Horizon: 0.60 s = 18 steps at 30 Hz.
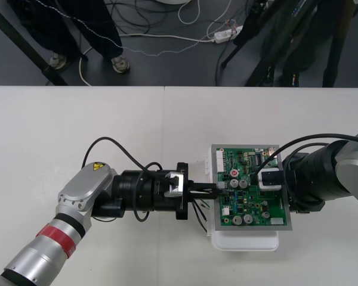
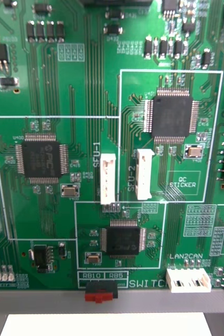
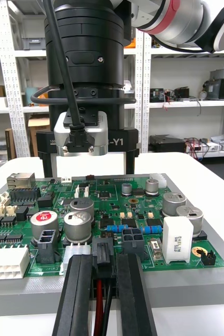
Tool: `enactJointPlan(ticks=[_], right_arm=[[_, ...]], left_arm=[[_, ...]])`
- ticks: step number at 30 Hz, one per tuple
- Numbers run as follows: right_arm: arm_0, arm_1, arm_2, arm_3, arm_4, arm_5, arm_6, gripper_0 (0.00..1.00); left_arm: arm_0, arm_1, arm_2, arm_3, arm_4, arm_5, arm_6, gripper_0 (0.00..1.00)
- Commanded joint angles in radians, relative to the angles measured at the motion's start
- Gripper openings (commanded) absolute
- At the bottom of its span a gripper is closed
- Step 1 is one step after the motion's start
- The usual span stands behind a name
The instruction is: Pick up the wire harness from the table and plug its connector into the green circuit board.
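The green circuit board lies on its white base right of the table's middle. My left gripper reaches in level from the left to the board's left edge. In the left wrist view its black fingers are shut on the harness's small black plug. The plug stands against the board's edge between a white connector and a black one; whether it is seated I cannot tell. Red and black wires run back between the fingers and hang below the gripper. My right gripper hovers over the board's right edge, fingers wide apart.
The right wrist view looks straight down on the board with its chips and white sockets. Tall capacitors and a white resistor stand on the board near the plug. Bare table stretches to the left and behind the board.
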Motion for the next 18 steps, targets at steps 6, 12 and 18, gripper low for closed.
enactJointPlan(ticks=[6,12,18], right_arm=[[0.008,0.016,-0.003,-0.036,-0.009,-0.004,-0.016,1.00],[0.008,0.016,-0.003,-0.036,-0.011,-0.004,-0.016,1.00],[0.008,0.016,-0.003,-0.036,-0.011,-0.005,-0.016,1.00]], left_arm=[[-0.038,-0.039,-0.038,-0.049,0.017,-0.003,-0.060,0.00],[-0.037,-0.032,-0.038,-0.049,0.018,-0.003,-0.059,0.00],[-0.037,-0.027,-0.038,-0.049,0.018,-0.002,-0.054,0.00]])
